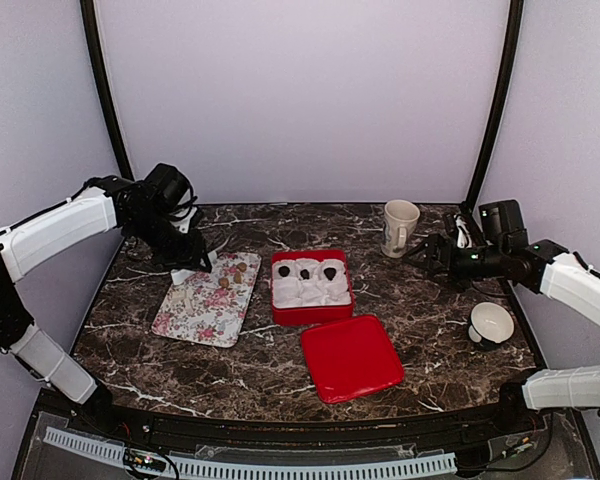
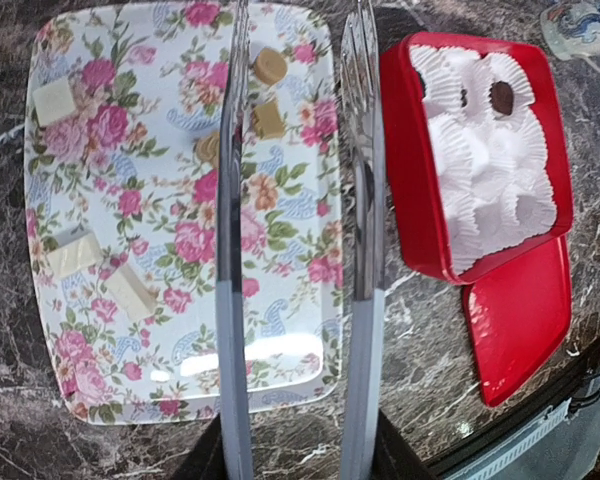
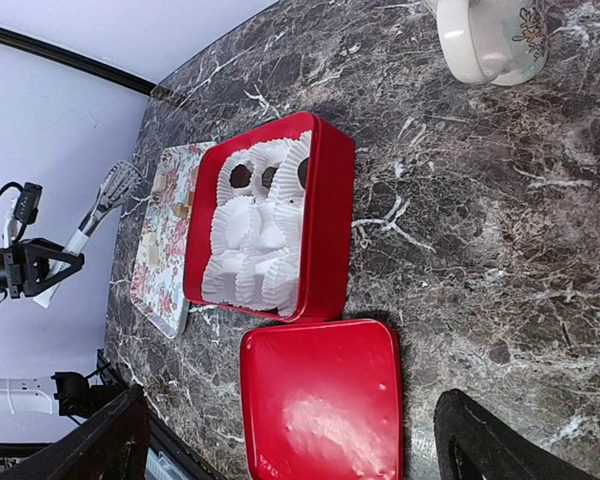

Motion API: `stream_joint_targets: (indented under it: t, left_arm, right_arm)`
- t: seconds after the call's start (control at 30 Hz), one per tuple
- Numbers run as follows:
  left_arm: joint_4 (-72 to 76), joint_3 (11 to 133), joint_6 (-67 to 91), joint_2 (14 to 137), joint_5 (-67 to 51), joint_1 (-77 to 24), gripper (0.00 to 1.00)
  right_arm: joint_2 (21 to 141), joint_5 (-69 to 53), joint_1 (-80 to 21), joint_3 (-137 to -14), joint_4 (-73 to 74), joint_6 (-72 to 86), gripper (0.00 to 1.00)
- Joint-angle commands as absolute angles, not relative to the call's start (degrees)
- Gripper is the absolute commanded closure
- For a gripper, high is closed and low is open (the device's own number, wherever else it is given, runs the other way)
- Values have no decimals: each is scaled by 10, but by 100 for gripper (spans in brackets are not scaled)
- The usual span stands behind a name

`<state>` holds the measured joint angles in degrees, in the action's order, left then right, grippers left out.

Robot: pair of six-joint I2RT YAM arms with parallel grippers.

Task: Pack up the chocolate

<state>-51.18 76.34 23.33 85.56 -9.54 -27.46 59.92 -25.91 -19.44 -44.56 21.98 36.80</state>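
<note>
The red box (image 1: 312, 312) sits open near the middle of the marble table (image 1: 430, 320), lined with white paper cups (image 2: 485, 195). Three dark chocolates (image 3: 240, 176) fill the cups of its far row, one to a cup; the other cups show only paper. Its red lid (image 1: 351, 357) lies flat on the table just in front of the box, toward the right. To the left of the box is the floral tray (image 2: 280, 300), which holds three tan chocolates (image 2: 270, 66) clustered at its far end and three pale rectangular pieces (image 2: 72, 250) spread along its left side. The left gripper (image 2: 298, 40) hangs over the tray's far end, above the tan chocolates, holding a pair of tongs, their long arms (image 2: 232, 300) partly apart. The right gripper (image 1: 418, 252) is off to the right, near the white mug (image 1: 400, 227), with its jaws spread wide and empty. A small white cup (image 1: 491, 323) stands near the table's right edge.
</note>
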Motion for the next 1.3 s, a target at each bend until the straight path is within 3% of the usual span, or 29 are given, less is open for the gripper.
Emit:
stream_joint_targets:
  t: [0.0, 0.23, 0.8, 1.27]
  left_arm:
    - [-523, 717, 221, 821, -91, -261, 61]
    - [-510, 667, 214, 828, -81, -241, 61]
    - [-498, 683, 174, 892, -106, -237, 60]
    - [-503, 690, 163, 904, -71, -237, 68]
  right_arm:
    - [604, -268, -192, -463, 193, 360, 0]
    - [606, -271, -192, -459, 190, 366, 0]
    - [603, -266, -192, -454, 185, 379, 0]
    - [597, -264, -192, -449, 188, 384, 0]
